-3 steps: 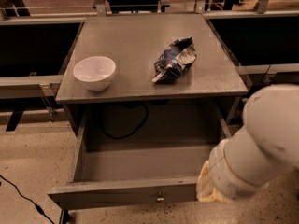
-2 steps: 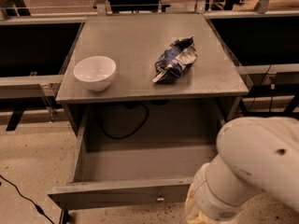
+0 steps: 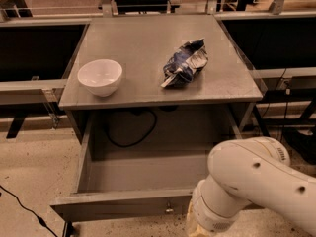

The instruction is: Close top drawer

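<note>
With the top drawer wide open under the desk, my tool, its state I cannot tell, low beside the front, should push squarely near the knob

Robotics lab: grey metal workbench, floor cable, robot's gripper at lower edge.

Matt top drawer, glossy bowl, crinkly foil bag, smooth plastic arm hides gripper btm right

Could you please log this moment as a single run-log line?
top drawer: pulled open | arm: at front's right end | gripper: hidden below arm
</note>
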Robot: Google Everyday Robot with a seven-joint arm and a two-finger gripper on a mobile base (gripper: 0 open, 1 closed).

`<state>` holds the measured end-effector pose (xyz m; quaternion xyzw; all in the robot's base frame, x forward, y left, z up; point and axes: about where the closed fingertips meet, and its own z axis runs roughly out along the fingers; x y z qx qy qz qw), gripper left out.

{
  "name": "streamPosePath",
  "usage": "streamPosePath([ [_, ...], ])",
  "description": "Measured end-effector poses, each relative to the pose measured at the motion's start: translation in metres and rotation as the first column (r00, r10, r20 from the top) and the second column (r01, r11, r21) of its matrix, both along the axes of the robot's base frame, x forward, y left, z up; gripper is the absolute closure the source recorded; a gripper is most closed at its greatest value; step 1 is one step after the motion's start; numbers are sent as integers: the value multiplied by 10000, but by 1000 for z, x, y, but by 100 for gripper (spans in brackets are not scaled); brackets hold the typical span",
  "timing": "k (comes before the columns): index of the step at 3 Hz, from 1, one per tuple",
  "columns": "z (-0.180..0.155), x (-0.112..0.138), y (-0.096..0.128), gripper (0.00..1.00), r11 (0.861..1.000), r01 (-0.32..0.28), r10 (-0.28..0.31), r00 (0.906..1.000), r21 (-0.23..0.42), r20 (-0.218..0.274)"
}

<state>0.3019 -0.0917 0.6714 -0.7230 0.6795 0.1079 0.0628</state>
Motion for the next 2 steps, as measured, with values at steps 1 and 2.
streamPosePath([
  [1, -9, 25, -2, 100, 9998, 186, -188, 9991, 72, 371],
  [2, -9, 41, -9, 82, 9987, 478, -491, 9944, 160, 931],
])
